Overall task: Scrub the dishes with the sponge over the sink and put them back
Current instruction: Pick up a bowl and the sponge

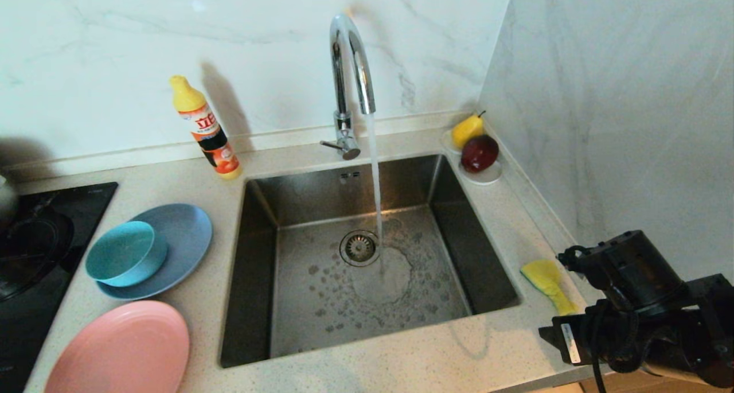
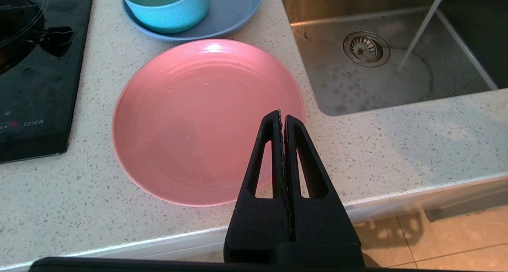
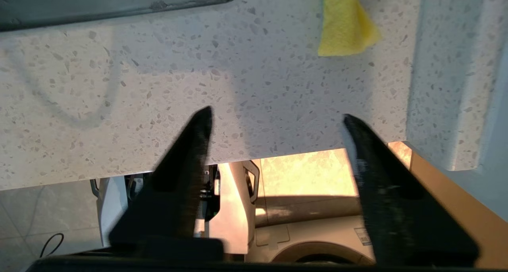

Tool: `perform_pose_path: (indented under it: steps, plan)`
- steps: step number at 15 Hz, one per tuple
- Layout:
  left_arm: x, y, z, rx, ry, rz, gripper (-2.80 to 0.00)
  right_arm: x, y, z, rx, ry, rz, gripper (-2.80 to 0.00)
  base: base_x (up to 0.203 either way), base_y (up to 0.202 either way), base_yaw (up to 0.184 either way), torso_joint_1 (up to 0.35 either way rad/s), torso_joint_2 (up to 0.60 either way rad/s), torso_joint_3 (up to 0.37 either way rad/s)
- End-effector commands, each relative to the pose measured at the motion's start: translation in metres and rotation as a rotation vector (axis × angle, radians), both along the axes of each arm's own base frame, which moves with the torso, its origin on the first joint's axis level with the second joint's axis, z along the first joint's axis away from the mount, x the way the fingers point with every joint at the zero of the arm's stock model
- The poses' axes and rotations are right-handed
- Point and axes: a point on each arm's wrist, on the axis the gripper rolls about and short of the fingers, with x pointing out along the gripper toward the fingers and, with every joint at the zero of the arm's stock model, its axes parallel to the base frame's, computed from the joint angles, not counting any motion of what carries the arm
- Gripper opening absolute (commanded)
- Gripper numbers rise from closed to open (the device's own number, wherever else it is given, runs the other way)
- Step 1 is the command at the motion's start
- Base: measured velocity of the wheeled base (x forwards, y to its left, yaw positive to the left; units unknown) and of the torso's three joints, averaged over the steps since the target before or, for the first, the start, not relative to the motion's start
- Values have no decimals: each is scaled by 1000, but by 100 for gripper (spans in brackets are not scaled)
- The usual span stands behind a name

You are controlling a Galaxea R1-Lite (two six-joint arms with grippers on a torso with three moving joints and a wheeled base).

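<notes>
The sink [image 1: 252,278] sits mid-counter with water running into it. Left of it, the teal bowl [image 1: 123,254] stands on the grey-blue plate [image 1: 183,238], and the pink plate [image 1: 120,350] lies nearer the front edge. The yellow sponge [image 1: 543,278] lies on the counter right of the sink, partly behind my right arm [image 1: 636,301]. My right gripper [image 3: 276,116] is open and empty over the counter's front edge, short of the sponge [image 3: 343,22]. My left gripper [image 2: 282,115] is shut and empty, hovering by the pink plate's [image 2: 190,121] near rim.
The faucet [image 1: 350,66] pours a stream near the drain [image 1: 359,247]. A dish soap bottle [image 1: 205,128] stands at the back left. The black stovetop [image 1: 40,238] is at far left. A saucer [image 1: 487,178] with a pear and red fruit sits by the right wall [image 1: 619,123].
</notes>
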Motion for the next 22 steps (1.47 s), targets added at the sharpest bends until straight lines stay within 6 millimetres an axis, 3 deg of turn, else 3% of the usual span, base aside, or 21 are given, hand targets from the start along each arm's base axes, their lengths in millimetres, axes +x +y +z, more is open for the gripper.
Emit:
perform_pose_path:
  steps: [1, 6, 15, 22]
  plan:
    - [0, 0, 0, 0, 3, 0, -280, 7, -4, -6, -8, 26, -28, 0, 0, 0, 0, 0, 0, 0]
    - [0, 0, 0, 0, 2, 1, -280, 20, -16, -13, 62, 89, -32, 0, 0, 0, 0, 0, 0, 0]
    - [0, 0, 0, 0, 2, 0, -280, 40, -13, -15, 85, 103, -10, 0, 0, 0, 0, 0, 0, 0]
    - [0, 0, 0, 0, 2, 0, -280, 58, -27, -10, 67, 29, 25, 0, 0, 0, 0, 0, 0, 0]
